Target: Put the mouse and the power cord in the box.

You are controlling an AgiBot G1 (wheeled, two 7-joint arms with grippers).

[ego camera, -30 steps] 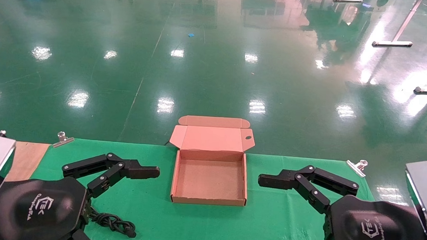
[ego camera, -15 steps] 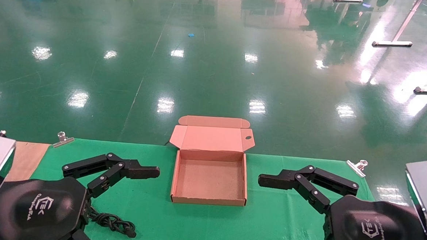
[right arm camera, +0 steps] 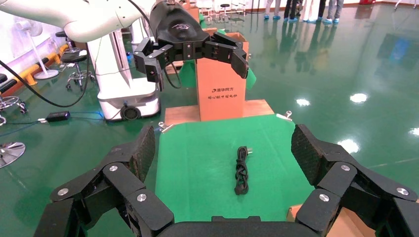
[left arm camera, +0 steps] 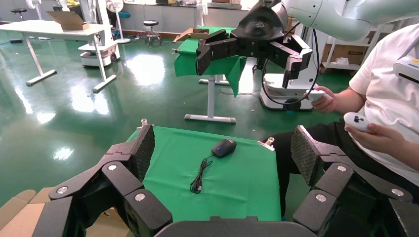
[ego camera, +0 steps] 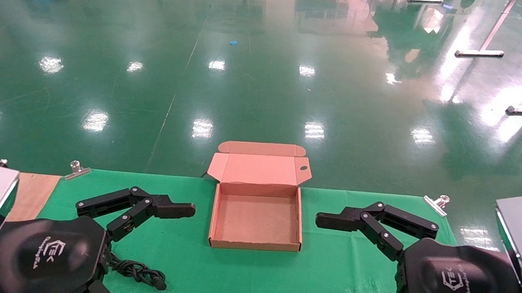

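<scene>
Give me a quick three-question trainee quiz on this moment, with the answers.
1. True or false: the box already holds the mouse.
2. The power cord lies: A) on the cloth on the robot's left side; B) on the cloth on the robot's right side; C) inside the box.
3. Fill in: the left gripper and the right gripper are both ____.

Key: 1 false, the box is empty with its lid up. 2 A. 3 open, holding nothing, one on each side of the box.
</scene>
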